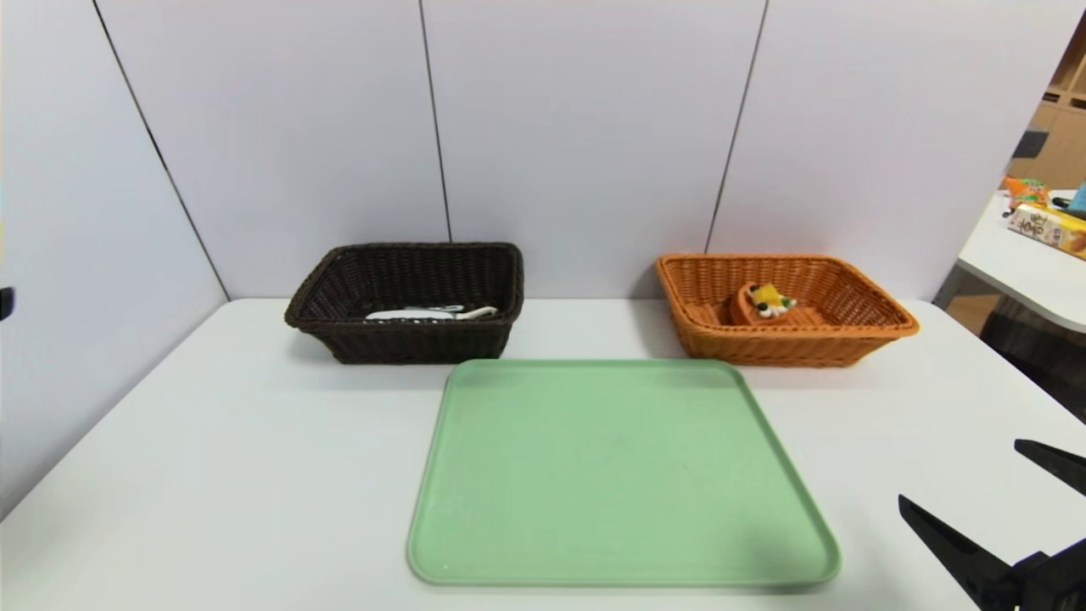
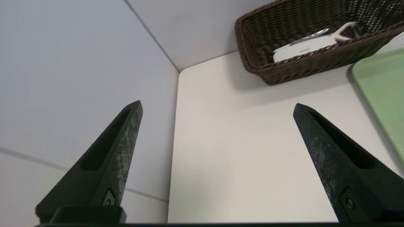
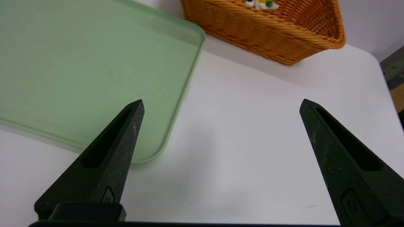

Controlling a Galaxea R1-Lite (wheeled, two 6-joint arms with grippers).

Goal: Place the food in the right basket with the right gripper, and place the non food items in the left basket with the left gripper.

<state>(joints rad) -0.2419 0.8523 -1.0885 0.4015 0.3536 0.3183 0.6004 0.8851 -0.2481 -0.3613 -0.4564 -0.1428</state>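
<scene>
**Toy tart in the orange basket, white items in the dark one, both grippers spread and holding nothing**

Food first: a small toy tart wedge [image 1: 763, 303] with an orange-brown crust, yellow fruit, white cream dots and dark berries sits inside the orange-tan woven wicker basket [image 1: 882, 327], toward its middle. This rectangular basket with flared sides stands at the back right of the white table [image 1: 212, 475], close to the pale grey wall panels [image 1: 577, 127].

At the back left, well apart from it, stands a dark brown woven wicker basket [image 1: 339, 335] of the same shape. Inside lie a flat white rounded-rectangle case [image 2: 301, 49] and, beside it, the pale forked end of a white Y-shaped peeler [image 2: 343, 30]. A slim silver item also shows behind the case.

Between the two baskets and nearer the robot lies a large pale green rounded-square tray [image 1: 619, 471], flat on the table, with nothing on it.

Nearest the robot, the right gripper [image 1: 984, 488] shows at the lower right of the head view, hanging above bare table just beside the tray's right edge, its two black pointed fingers [image 3: 116, 151] wide apart and holding nothing. The left gripper [image 2: 217, 107] appears only in its own wrist view, above the table's left edge near the side wall, facing toward the dark basket, its fingers likewise spread wide and holding nothing.
</scene>
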